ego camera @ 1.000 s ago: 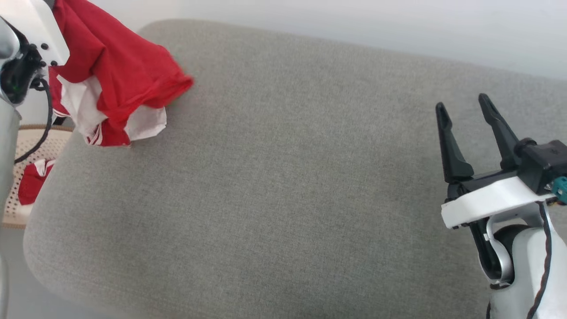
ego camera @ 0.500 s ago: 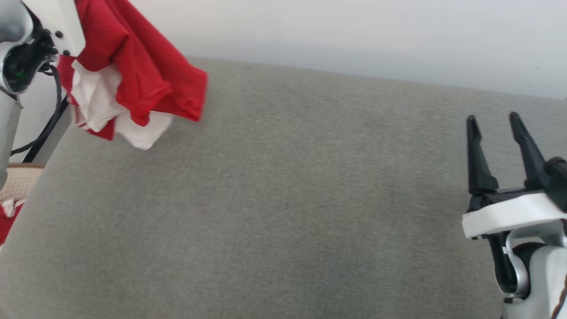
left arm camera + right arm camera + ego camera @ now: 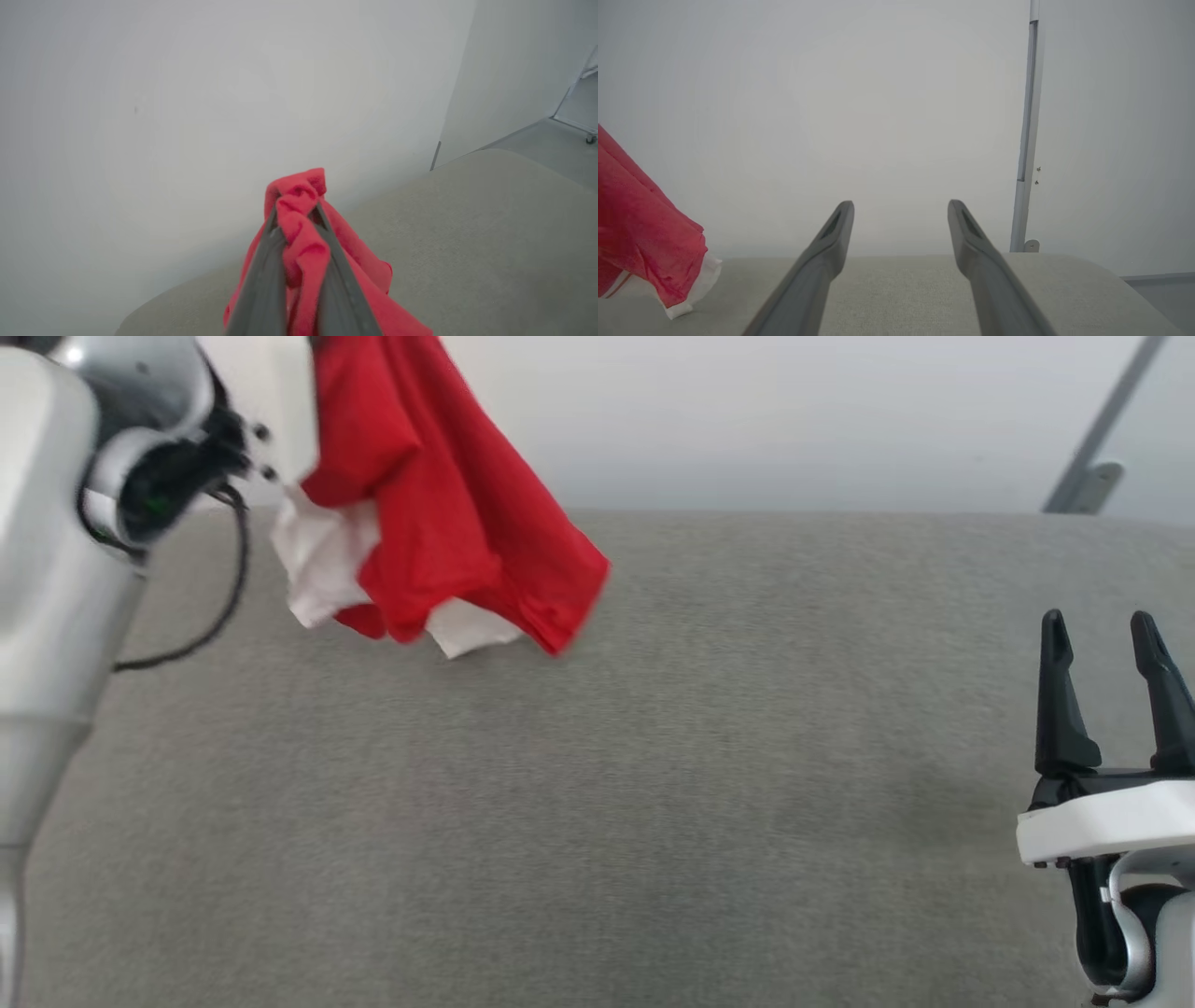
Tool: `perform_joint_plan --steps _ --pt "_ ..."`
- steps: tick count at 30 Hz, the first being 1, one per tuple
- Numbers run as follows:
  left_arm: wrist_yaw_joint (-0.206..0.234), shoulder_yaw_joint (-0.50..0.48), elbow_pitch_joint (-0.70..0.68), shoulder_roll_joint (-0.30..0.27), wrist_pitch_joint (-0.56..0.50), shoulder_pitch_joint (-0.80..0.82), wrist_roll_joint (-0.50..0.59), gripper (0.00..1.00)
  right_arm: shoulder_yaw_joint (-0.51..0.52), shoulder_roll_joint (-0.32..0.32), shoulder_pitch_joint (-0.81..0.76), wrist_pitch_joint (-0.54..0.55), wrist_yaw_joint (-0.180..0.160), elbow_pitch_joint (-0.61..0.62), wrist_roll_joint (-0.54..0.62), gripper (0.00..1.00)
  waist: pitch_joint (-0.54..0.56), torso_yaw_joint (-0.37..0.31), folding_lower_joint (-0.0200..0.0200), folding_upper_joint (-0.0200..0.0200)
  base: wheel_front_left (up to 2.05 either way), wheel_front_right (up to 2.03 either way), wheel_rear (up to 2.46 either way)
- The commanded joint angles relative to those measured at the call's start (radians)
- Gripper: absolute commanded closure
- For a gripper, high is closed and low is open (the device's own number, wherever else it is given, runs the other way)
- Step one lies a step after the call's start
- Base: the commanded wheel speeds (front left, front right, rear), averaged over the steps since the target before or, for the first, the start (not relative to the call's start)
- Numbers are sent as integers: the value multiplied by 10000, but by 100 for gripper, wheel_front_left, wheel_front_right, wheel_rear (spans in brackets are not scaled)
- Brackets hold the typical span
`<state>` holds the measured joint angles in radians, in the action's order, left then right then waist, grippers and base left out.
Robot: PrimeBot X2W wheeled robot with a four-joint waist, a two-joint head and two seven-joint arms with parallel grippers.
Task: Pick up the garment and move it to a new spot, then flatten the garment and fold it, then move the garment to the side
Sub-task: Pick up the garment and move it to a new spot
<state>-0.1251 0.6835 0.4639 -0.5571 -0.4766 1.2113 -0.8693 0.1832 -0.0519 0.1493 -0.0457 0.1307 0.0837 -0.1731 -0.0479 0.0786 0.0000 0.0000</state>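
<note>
Left wrist view puts your left pincer (image 3: 295,212) at bottom centre. Its two dark fingers are clamped on a bunched fold of the red jersey T-shirt with white sleeves (image 3: 301,261). Red cloth bulges above the fingertips and spills toward the lower right of that frame.

In the head view the shirt hangs in the upper left as a crumpled drape, with white sleeve fabric showing at its lower edge. It is just right of your silver-white forearm (image 3: 56,569) and the looping black cable (image 3: 219,616). The hem hangs over the far part of the broad grey woven cushion (image 3: 653,784). You cannot tell from these pictures whether it touches.

Your right pincer (image 3: 1097,621) stands at the lower right of the head view, well apart from the shirt. Its fingers are spread wide with nothing between them. In the right wrist view the same fingers part over the cushion, and the shirt shows at the left edge. A plain pale wall (image 3: 831,93) is behind, with a slim metal post (image 3: 1024,140) at the upper right.
</note>
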Motion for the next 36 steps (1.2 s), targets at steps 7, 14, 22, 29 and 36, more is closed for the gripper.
perform_joint_plan --steps 7,14,22,29,36 --pt "485 277 -1426 163 -1009 -997 -637 100 -64 13 -154 -252 1 -279 -366 0 -284 -1225 0 0 0 0 0" --pt "1379 1048 -2709 146 -2096 -2795 -1044 100 -343 15 -211 -617 1 -699 -767 0 -641 -2119 0 0 0 0 0" --pt "1585 1836 -2095 262 -2270 -4305 -1146 100 -763 14 85 -968 1 -1091 -946 0 -1059 -2697 0 0 0 0 0" --pt "1365 2264 -667 579 -2084 -4767 -1003 100 -1104 15 418 -1226 1 -1452 -1078 0 -1374 -2976 0 0 0 0 0" --pt "770 2478 798 1110 -1878 -4717 -1136 100 -1349 15 720 -1366 1 -1779 -1128 0 -1477 -2930 0 0 0 0 0"
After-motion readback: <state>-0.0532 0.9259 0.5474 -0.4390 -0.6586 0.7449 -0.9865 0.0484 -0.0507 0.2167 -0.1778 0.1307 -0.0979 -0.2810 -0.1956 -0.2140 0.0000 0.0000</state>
